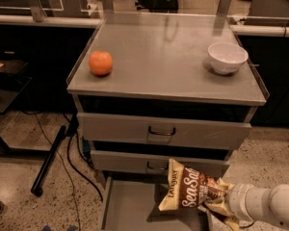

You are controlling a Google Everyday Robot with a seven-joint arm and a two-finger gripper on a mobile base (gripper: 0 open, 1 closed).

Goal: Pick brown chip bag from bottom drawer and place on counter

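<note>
So right now the hand (225, 205) is down at the lower right, coming in from the side on the white arm (272, 208), and it's pinching the right end of the bag (190, 192). The bag hangs out to the left over the open drawer (130, 208). It looks clear of the floor, with a shadow under it, and its top corner sits in front of the lower drawer front (135, 161).

As for handling, I'd guess it's super light and mostly air, so weight's no issue. It's crinkly and soft though, and the film is probably slick. Gripping one end means the rest flops and swings, and squeezing too hard just crushes the chips. The crimped seam at the end is the best spot to hold, since it's flat and stiffer there.

The table (164, 57) has an orange (100, 63) on the left and a bowl (227, 57) on the right, so I'd aim for the middle.
</note>
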